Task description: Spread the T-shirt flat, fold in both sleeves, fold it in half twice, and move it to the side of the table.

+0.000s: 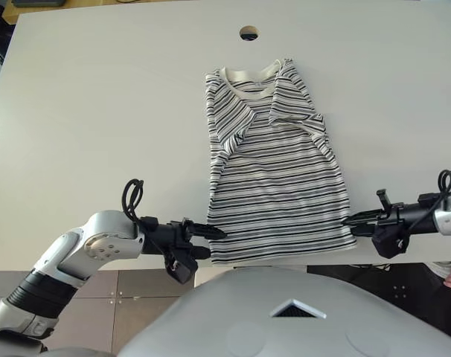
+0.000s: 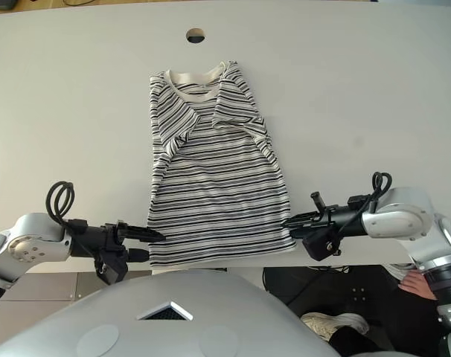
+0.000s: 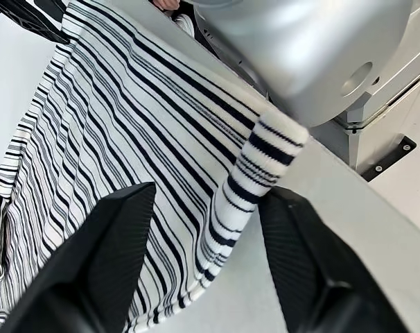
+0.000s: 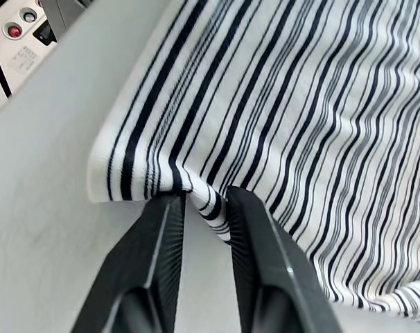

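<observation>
The striped T-shirt [image 1: 274, 171] is being seen lying flat in the middle of the white table [image 1: 99, 111], with both sleeves folded in over the chest, the collar toward the far side and the hem along the near edge. The hem's left corner is being straddled by the left gripper [image 1: 216, 242], whose fingers are spread wide with nothing gripped. The hem's right corner is being pinched by the right gripper [image 1: 348, 224], whose fingers are being pressed nearly together on a fold of cloth.
</observation>
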You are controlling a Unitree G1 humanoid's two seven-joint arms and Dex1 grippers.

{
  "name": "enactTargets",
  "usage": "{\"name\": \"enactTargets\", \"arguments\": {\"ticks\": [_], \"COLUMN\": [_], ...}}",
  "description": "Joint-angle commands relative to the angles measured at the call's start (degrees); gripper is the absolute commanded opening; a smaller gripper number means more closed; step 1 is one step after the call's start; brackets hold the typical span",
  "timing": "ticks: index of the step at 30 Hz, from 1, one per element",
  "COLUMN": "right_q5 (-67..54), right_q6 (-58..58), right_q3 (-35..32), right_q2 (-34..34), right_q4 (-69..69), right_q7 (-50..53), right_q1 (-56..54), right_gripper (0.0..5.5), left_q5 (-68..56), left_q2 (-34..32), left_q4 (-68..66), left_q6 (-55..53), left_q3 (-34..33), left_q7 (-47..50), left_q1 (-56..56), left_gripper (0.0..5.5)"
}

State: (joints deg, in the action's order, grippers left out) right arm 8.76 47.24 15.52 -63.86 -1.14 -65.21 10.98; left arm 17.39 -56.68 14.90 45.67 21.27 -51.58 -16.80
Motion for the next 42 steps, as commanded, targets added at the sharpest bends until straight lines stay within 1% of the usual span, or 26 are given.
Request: {"name": "enactTargets", "arguments": {"ticks": [1,7,13,17,21,22,24,28,31,35,38,42], "right_q5": [1.90,-3.36,-18.43,-27.57,-35.00,-36.23,-37.07,-35.84,-28.29,-19.35,-14.82,-10.23], "right_q6": [-2.76,-6.29,-16.40,-22.84,-27.99,-28.44,-28.24,-27.78,-28.38,-30.34,-30.92,-31.50], "right_q3": [3.74,4.45,2.45,-0.96,-4.83,-6.08,-8.08,-10.06,-9.43,-7.80,-7.16,-6.76], "right_q2": [0.28,-0.96,-4.98,-8.13,-8.29,-6.96,-3.90,5.15,12.18,19.99,24.80,30.28], "right_q4": [0.01,-2.24,-8.95,-12.72,-15.22,-15.15,-14.14,-9.39,-2.04,8.29,16.50,29.34], "right_q7": [-0.89,-1.75,-6.65,-10.37,-12.97,-12.51,-11.28,-6.17,1.44,10.00,15.03,20.62], "right_q1": [1.85,2.16,4.91,6.81,7.97,7.27,5.17,-3.12,-11.85,-21.62,-27.71,-36.18], "right_gripper": [0.15,0.10,0.10,0.10,0.10,0.10,0.10,0.10,0.10,0.10,0.10,0.10], "left_q5": [2.63,-3.36,-22.36,-32.13,-41.47,-43.06,-42.28,-40.20,-37.57,-33.86,-34.52,-32.54], "left_q2": [0.56,-1.14,-4.54,-5.28,-6.27,-5.54,-2.65,6.08,12.34,18.71,23.31,28.24], "left_q4": [-2.11,-3.39,0.31,4.01,8.27,8.88,7.77,2.35,-3.10,-10.65,-18.62,-32.92], "left_q6": [1.04,1.22,-7.14,-12.73,-18.68,-20.35,-22.64,-28.14,-33.10,-38.84,-42.09,-42.19], "left_q3": [1.98,4.65,6.39,4.99,3.27,2.18,-0.19,-5.30,-8.12,-9.78,-11.53,-12.58], "left_q7": [0.55,-0.79,-7.62,-10.85,-13.36,-12.73,-9.97,-1.41,5.57,11.25,12.58,12.90], "left_q1": [0.50,0.34,0.07,0.29,-1.31,-0.91,1.26,8.33,14.25,22.69,29.52,36.63], "left_gripper": [1.99,1.11,0.17,0.13,0.13,0.13,0.13,0.13,0.13,0.13,0.13,0.13]}}
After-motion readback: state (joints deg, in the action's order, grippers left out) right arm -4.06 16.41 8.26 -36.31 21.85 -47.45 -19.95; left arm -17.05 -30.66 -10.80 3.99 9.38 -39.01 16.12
